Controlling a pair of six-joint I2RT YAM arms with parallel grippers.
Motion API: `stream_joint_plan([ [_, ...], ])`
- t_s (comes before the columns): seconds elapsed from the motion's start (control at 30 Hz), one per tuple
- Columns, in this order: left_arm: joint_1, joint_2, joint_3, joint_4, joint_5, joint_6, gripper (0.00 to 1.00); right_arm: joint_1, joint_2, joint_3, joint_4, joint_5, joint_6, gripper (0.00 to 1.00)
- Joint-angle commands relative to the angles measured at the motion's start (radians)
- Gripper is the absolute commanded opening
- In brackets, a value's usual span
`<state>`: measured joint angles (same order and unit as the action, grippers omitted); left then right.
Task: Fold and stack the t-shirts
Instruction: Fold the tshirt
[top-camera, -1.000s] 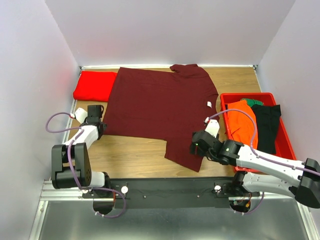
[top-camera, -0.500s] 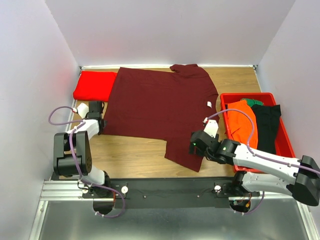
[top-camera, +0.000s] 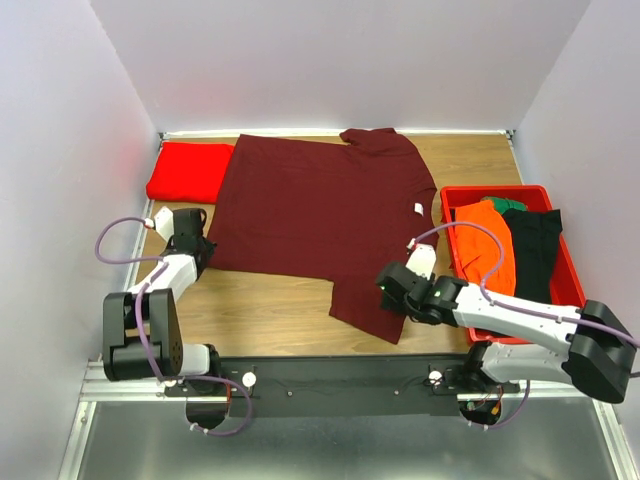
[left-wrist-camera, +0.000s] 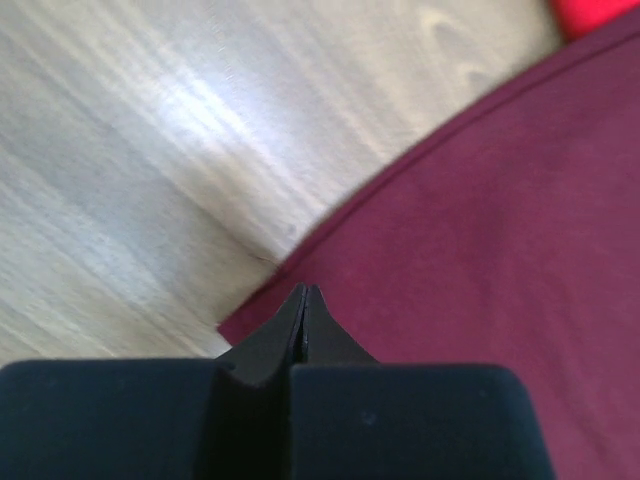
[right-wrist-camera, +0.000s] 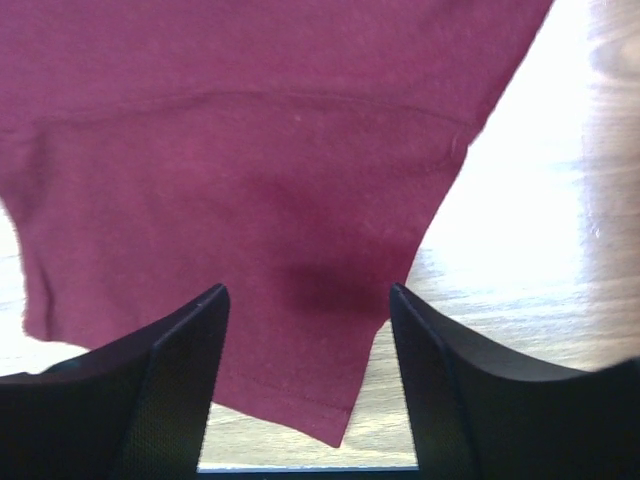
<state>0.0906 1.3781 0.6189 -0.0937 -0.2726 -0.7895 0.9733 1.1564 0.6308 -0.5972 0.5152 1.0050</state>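
The large dark maroon t-shirt (top-camera: 320, 210) lies spread flat across the middle of the table, its small white label (top-camera: 417, 208) near the right side. A bright red t-shirt (top-camera: 185, 170) lies folded at the far left, partly under the maroon one. My left gripper (top-camera: 204, 254) is shut at the maroon shirt's near-left corner; in the left wrist view its tips (left-wrist-camera: 305, 292) meet right on the hem (left-wrist-camera: 400, 200). My right gripper (top-camera: 386, 298) stands open over the maroon flap (right-wrist-camera: 300, 200) that juts toward the front edge, cloth lying between its fingers (right-wrist-camera: 185, 340).
A red bin (top-camera: 490, 190) stands at the right with an orange garment (top-camera: 485, 250), a black one (top-camera: 535, 250) and a bit of green cloth (top-camera: 500, 203) in it. White walls close in the back and both sides. Bare wood (top-camera: 270, 310) lies in front of the shirt.
The left gripper has closed its jaws at the maroon shirt's near-left corner. The right gripper has dipped a little lower over the flap and narrowed slightly.
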Motion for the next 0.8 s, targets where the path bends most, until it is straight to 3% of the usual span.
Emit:
stream_joint_plan([
  [0.0, 0.008, -0.066, -0.044, 0.089, 0.044, 0.001, 0.0, -0.004, 0.028, -0.037, 0.002, -0.007, 0.081, 0.7],
  [0.57, 0.006, -0.142, -0.064, 0.095, 0.052, -0.019, 0.0, -0.002, 0.072, -0.057, 0.01, -0.003, 0.166, 0.7],
  [0.67, 0.005, -0.165, -0.068, 0.034, -0.002, -0.036, 0.21, -0.004, 0.069, -0.052, 0.01, -0.003, 0.155, 0.7],
  [0.7, 0.006, -0.165, -0.068, 0.016, -0.025, -0.04, 0.4, -0.004, 0.063, -0.054, 0.011, 0.0, 0.149, 0.7],
  [0.77, 0.005, -0.157, -0.068, -0.001, -0.033, -0.042, 0.5, -0.002, 0.055, -0.054, 0.013, 0.009, 0.142, 0.7],
])
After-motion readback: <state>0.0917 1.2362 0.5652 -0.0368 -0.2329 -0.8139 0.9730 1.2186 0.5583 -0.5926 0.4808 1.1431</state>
